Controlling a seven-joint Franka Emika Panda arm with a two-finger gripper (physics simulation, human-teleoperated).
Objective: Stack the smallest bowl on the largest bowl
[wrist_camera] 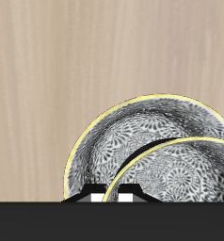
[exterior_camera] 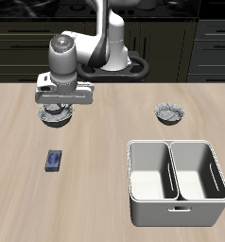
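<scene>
The largest bowl (exterior_camera: pixel 54 117) stands on the table near the back, grey-white with a dark grey pattern; in the wrist view its yellow-edged wavy rim and patterned inside (wrist_camera: pixel 133 132) show. My gripper (exterior_camera: pixel 59 102) is right over it. The gripper (wrist_camera: pixel 111 197) has its fingertips close together on the rim of the smallest bowl (wrist_camera: pixel 180 174), which sits inside the largest bowl's rim, low over it. I cannot tell whether the two bowls touch. The exterior view partly hides the smallest bowl behind the gripper.
The medium-sized bowl (exterior_camera: pixel 168 113) stands apart at the same depth on the table. A white two-compartment caddy (exterior_camera: pixel 135 180) stands nearer the front edge. A small blue object (exterior_camera: pixel 55 161) lies in front of the largest bowl.
</scene>
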